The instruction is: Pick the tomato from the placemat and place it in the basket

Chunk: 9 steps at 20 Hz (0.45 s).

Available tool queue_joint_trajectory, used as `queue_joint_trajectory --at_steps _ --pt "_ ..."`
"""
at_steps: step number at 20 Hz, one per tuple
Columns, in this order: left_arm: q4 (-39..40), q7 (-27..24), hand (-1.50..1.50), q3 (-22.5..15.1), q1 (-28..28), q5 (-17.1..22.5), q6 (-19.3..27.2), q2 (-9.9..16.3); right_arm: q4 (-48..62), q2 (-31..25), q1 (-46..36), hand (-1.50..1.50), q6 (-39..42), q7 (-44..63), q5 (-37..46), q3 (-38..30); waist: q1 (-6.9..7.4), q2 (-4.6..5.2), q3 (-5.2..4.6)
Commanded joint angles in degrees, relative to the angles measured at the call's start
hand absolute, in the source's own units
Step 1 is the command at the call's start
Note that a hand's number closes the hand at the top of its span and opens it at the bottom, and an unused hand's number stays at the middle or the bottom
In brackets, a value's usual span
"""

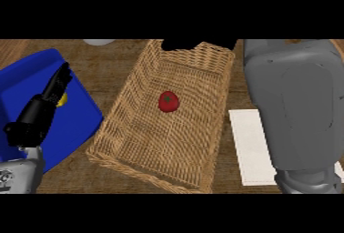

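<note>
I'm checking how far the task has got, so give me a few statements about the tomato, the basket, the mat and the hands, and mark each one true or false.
1. The tomato lies inside the wicker basket. True.
2. The white placemat has the tomato on it. False: no tomato shows on the mat; it is in the basket.
3. The right hand is over the basket's far end. True.
4. The left hand is curled round the tomato. False: it is over the blue tray, apart from the tomato, fingers straight.
5. The basket sits between the blue tray and the placemat. True.
</note>
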Motion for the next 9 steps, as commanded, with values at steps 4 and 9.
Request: queue_joint_trajectory --at_steps 4,9 --pt "1.55 -0.56 0.00 0.51 -1.10 -1.03 1.03 0.08 -6.03 -3.60 3.02 -1.50 -10.89 3.26 3.76 -8.72 -1.06 -0.03 0.03" --pt "-0.12 1.21 0.00 0.45 -0.09 -0.03 0.13 -0.22 -13.12 -9.71 12.25 -1.50 -9.26 -0.58 0.32 -15.88 -1.24 -0.11 0.08"
